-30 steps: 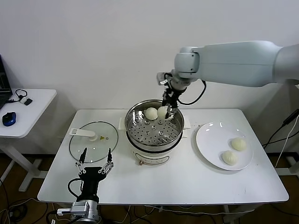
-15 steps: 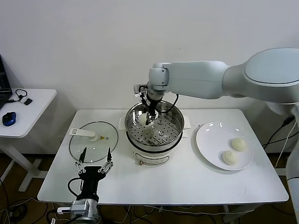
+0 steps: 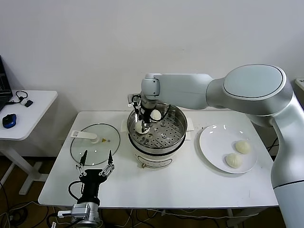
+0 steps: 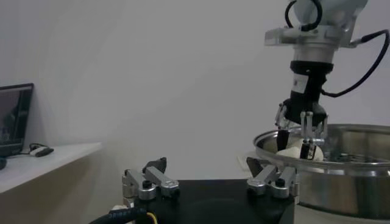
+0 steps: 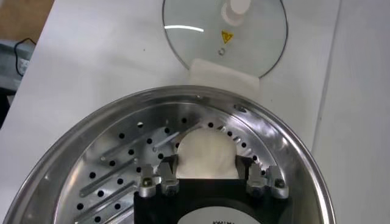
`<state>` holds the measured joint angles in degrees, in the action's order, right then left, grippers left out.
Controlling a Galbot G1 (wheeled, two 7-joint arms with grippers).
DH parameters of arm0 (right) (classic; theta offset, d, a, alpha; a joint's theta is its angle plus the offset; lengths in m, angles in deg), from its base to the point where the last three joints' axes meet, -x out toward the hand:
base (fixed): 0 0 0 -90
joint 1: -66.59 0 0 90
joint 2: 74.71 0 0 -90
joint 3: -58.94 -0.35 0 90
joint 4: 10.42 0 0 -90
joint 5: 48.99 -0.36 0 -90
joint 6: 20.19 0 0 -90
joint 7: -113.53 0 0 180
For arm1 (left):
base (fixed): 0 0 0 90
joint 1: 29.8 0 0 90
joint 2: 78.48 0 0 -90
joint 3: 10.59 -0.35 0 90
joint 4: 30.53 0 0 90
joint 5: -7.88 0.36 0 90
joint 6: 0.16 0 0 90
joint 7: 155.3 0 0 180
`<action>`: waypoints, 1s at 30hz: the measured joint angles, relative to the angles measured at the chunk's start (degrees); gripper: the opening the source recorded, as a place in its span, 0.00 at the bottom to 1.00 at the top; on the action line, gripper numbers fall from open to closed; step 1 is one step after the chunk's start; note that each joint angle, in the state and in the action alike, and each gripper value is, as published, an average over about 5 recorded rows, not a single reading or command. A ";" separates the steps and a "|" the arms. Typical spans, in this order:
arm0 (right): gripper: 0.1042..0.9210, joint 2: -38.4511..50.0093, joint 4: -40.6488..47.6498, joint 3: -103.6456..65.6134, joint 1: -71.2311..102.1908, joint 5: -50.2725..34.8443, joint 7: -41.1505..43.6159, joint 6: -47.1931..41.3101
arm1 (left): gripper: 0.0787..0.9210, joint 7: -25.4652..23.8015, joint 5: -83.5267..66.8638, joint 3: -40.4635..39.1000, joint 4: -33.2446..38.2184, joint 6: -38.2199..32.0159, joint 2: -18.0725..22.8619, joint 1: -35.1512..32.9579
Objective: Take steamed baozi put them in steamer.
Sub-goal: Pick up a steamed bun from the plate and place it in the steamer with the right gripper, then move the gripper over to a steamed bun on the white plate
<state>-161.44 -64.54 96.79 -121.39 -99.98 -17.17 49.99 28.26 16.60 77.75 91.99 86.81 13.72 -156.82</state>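
Note:
The steamer [image 3: 159, 148] stands mid-table. My right gripper [image 3: 141, 124] reaches down into its left side and is opening to release a baozi [image 3: 138, 128], low over the perforated tray. In the right wrist view the bun [image 5: 206, 152] sits between the fingers, close to the pot's wall [image 5: 292, 152]. A second baozi [image 3: 155, 115] lies at the back of the tray. Two more baozi [image 3: 242, 147] [image 3: 233, 160] lie on the white plate [image 3: 213, 142] at the right. My left gripper [image 3: 96, 167] is parked, open and empty, at the table's front left.
The flat glass lid [image 3: 95, 142] with a white handle lies left of the steamer; it also shows in the right wrist view [image 5: 225, 30]. A side desk [image 3: 28, 114] with a mouse stands far left. The left wrist view shows the pot [image 4: 347, 182].
My right gripper has carried the baozi from the steamer's back right across to its left side and lowered it toward the tray. The left arm has not moved.

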 measured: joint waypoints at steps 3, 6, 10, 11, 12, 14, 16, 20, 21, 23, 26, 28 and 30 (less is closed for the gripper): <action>0.83 -0.08 0.34 -0.54 0.35 -0.10 -0.04 0.15 | 0.88 0.00 0.01 -0.02 0.07 0.01 0.00 0.00; 0.87 0.03 0.33 -0.79 0.22 -0.36 0.09 0.35 | 0.88 0.00 0.04 -0.03 0.28 0.03 0.00 -0.13; 0.88 0.70 -0.44 -0.42 -0.98 -0.93 0.48 0.47 | 0.88 -0.01 0.13 -0.02 0.71 0.09 0.00 -0.45; 0.88 0.99 -0.80 -0.19 -1.45 -1.09 0.60 0.52 | 0.88 -0.01 0.17 -0.03 0.82 0.11 0.00 -0.51; 0.88 1.37 -1.24 0.09 -1.99 -1.25 0.73 0.58 | 0.88 -0.01 0.21 -0.04 0.92 0.13 0.00 -0.57; 0.88 2.35 -2.33 0.75 -3.24 -1.53 1.04 0.77 | 0.88 -0.02 0.29 -0.10 1.07 0.17 0.00 -0.64; 0.88 3.66 -3.75 1.59 -4.71 -1.72 1.41 1.02 | 0.88 -0.03 0.40 -0.21 1.16 0.19 0.00 -0.69; 0.88 7.25 -7.28 3.64 -8.05 -1.64 2.26 1.80 | 0.88 -0.03 0.80 -0.63 1.19 0.15 0.00 -0.71; 0.88 8.33 -8.22 4.16 -8.91 -1.52 2.48 2.02 | 0.88 -0.02 0.92 -0.74 1.19 0.12 0.00 -0.73; 0.88 10.62 -10.09 5.16 -10.56 -1.21 2.95 2.47 | 0.88 -0.01 1.14 -0.89 1.19 0.04 0.00 -0.86; 0.88 14.39 -12.83 6.65 -12.93 -0.53 3.64 3.20 | 0.88 0.07 1.41 -0.95 1.14 -0.12 0.00 -1.09; 0.88 17.02 -14.52 7.62 -14.34 0.09 4.05 3.71 | 0.88 0.12 1.59 -0.95 1.03 -0.24 0.00 -1.19; 0.88 19.69 -16.12 8.58 -15.51 0.86 4.45 4.26 | 0.88 0.15 1.81 -1.01 0.91 -0.31 0.00 -1.25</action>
<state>-141.75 -80.65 105.38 -136.90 -99.11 -12.73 54.25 28.41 18.41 76.75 92.90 86.50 13.72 -158.07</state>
